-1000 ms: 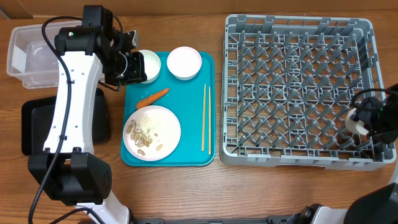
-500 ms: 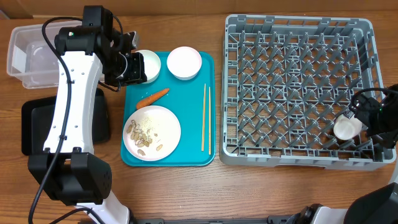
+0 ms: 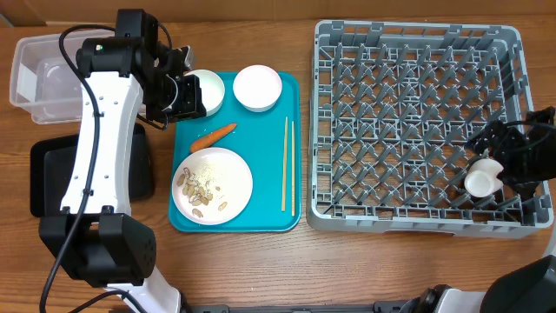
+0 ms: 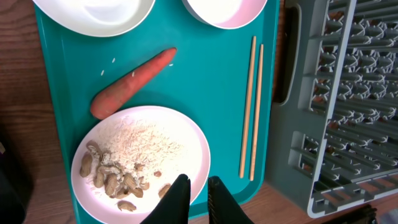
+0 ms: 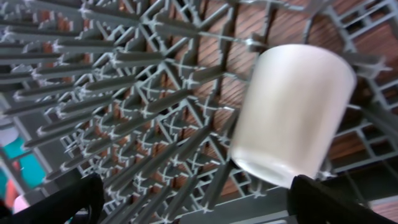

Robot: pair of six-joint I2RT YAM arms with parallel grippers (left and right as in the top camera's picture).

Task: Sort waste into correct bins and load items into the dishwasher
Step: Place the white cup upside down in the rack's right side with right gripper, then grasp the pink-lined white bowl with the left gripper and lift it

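The small white cup [image 3: 480, 179] lies on its side in the grey dish rack [image 3: 417, 52] at its front right; the right wrist view shows the cup [image 5: 289, 115] free between pegs. My right gripper [image 3: 502, 163] is open wide beside it [image 5: 199, 194]. My left gripper [image 3: 186, 94] is shut and empty [image 4: 198, 186], above the teal tray by the left white bowl [image 3: 211, 83]. Below it are the carrot [image 4: 132, 83], the white plate [image 4: 186, 140] with nut scraps [image 4: 112, 177], and the chopsticks [image 4: 251, 106]. A second white bowl [image 3: 257, 87] stands at the tray's back. The wrapper is out of view.
The teal tray [image 3: 261, 209] sits left of the rack. The clear tub [image 3: 39, 78] is at the far left back, and the black tray [image 3: 48, 174] in front of it is partly under my left arm. Bare wood lies along the front edge.
My right gripper carried the cup leftward from the rack's right edge into the rack, then opened and let it go. The left arm has not moved.
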